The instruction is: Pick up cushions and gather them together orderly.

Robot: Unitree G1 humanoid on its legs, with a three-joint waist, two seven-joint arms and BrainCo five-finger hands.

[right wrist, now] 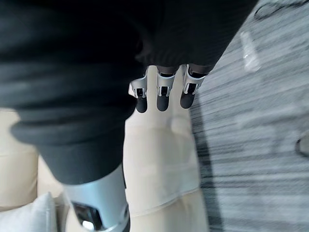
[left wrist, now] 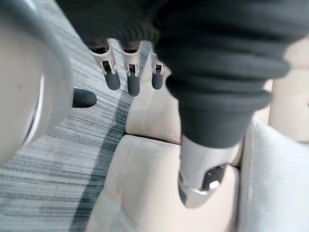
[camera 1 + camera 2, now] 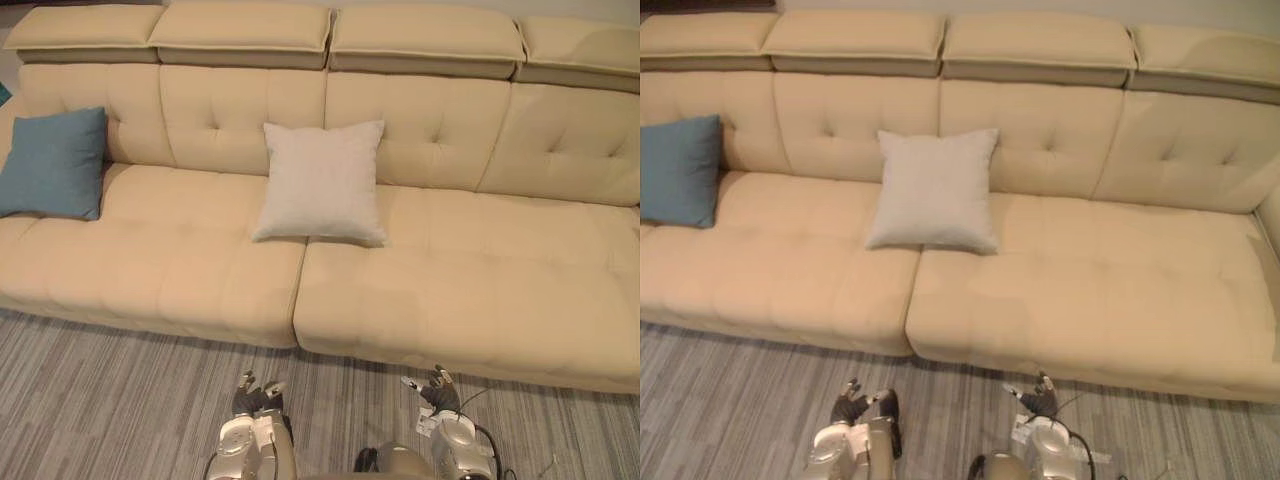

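A light grey cushion (image 3: pixel 322 182) leans upright against the backrest at the middle of a long cream sofa (image 3: pixel 470 280). A blue cushion (image 3: pixel 55 163) stands at the sofa's far left end, also against the backrest. My left hand (image 3: pixel 256 398) hangs low over the floor in front of the sofa, fingers (image 2: pixel 131 77) relaxed and holding nothing. My right hand (image 3: pixel 438 392) hangs beside it to the right, fingers (image 1: pixel 163 96) also loose and empty. Both hands are well short of the cushions.
Grey striped carpet (image 3: pixel 100 400) runs along the sofa's front edge. The sofa's right end (image 3: pixel 1120 290) carries no cushion. Raised headrests (image 3: pixel 240 30) line the back.
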